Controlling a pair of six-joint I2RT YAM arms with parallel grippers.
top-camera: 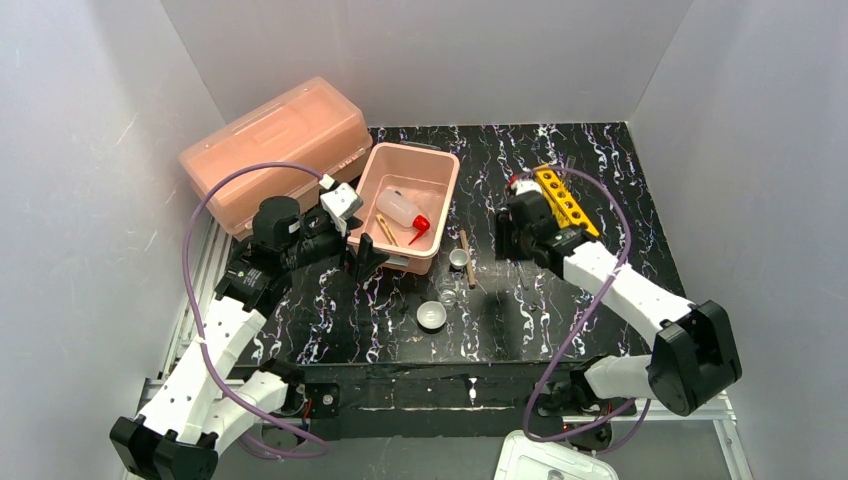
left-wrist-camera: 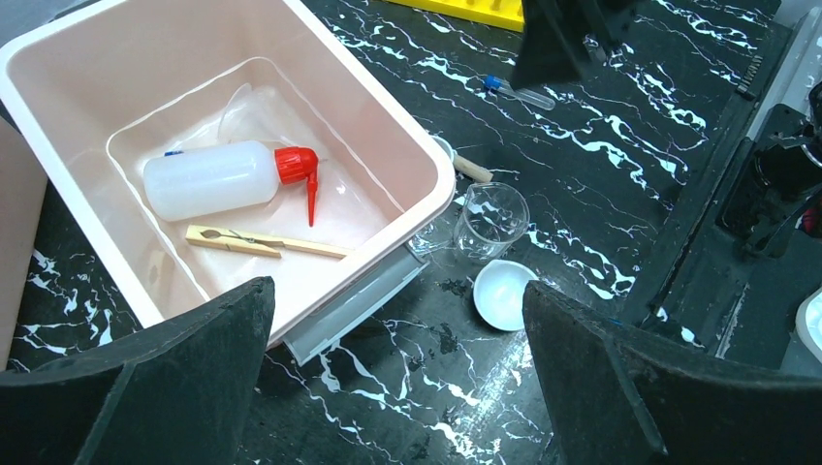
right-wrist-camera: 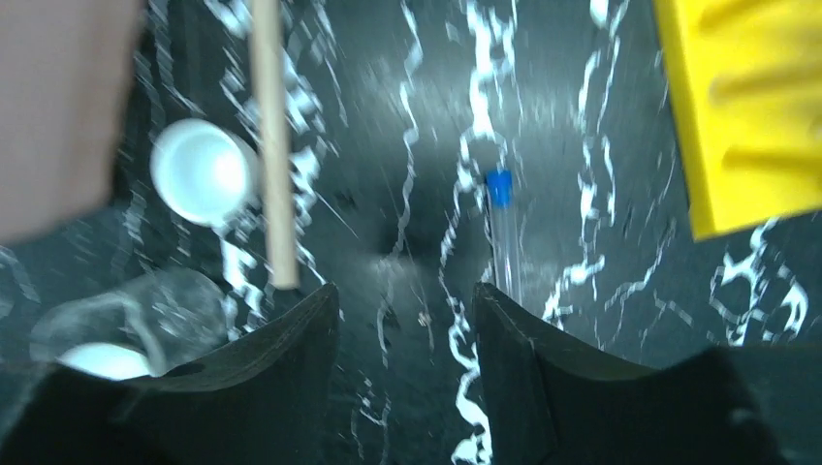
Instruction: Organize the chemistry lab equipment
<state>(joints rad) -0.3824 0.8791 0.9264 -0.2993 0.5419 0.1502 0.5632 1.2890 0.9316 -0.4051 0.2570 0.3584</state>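
Blurred, a thin blue-capped clear tube (right-wrist-camera: 501, 232) lies on the black white-veined bench (top-camera: 520, 300) before the spread, empty right end effector (right-wrist-camera: 405, 291); the left end effector (left-wrist-camera: 395, 291) gapes wide by the pink plastic tub (left-wrist-camera: 388, 126) holding a white red-spouted squeeze bottle (left-wrist-camera: 208, 179).

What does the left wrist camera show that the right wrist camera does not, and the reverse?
Only the left wrist view: the inside of the pink tub, where the squeeze bottle and a wooden clip lie. Only the right wrist view: the loose wooden stick along its length; the left sees just its end. Both: the blue-capped tube, the yellow rack, the clear beaker and the white dish.
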